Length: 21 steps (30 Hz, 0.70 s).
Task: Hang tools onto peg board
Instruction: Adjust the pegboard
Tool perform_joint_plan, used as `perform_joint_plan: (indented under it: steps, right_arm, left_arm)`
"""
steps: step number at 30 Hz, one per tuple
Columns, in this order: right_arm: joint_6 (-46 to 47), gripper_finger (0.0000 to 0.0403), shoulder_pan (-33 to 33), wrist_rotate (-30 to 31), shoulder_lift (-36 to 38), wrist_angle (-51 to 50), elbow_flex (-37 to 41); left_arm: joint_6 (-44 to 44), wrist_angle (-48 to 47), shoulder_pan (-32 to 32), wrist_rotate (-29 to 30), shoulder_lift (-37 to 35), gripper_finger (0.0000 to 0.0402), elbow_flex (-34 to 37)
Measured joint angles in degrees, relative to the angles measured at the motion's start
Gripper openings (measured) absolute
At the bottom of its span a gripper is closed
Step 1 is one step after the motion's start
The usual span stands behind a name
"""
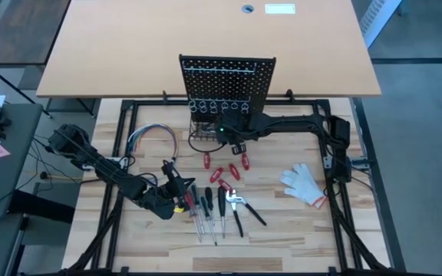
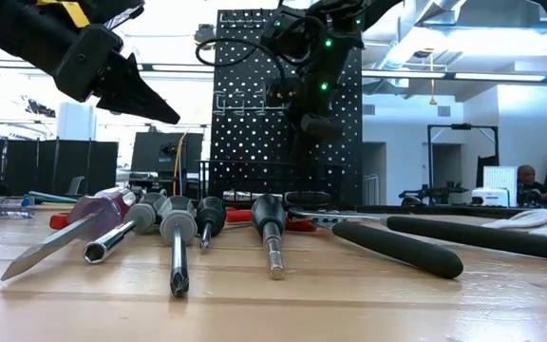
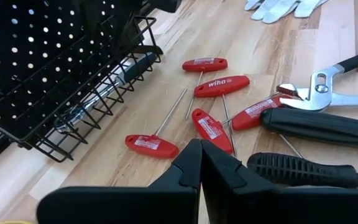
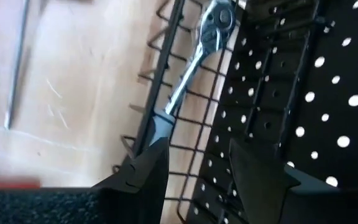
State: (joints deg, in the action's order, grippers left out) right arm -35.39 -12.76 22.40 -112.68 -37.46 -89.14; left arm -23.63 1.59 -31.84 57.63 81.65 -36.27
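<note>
Tools lying loose on the slatted wooden tabletop [image 1: 282, 230], at 6 o'clock from the peg board [image 1: 227, 77].

The screwdrivers [image 1: 206, 208] are judged stiff and light, their steel shafts slippery; the ribbed handles offer the best hold. The left gripper [image 1: 176, 186], fingers pressed together and empty, hovers above them. The right gripper [image 4: 194, 162], part-open and holding nothing, sits over the board's wire basket [image 3: 98, 93], where a ratchet [image 4: 194, 65] rests. Beyond the table lies an office.
</note>
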Motion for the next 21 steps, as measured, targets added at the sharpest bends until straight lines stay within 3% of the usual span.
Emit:
perform_joint_plan:
  steps: [11,21]
  right_arm:
    - [2.41,0.0233,0.91,-2.79,0.71,-0.08,0.00]
    - [2.74,0.0211,2.80,-3.04,0.68,-1.27,0.00]
  left_arm:
    - [-1.45,-1.13,0.45,0.00,0.00,0.0000,0.01]
    - [-1.95,-1.32,0.44,0.02,0.00,0.0000,0.00]
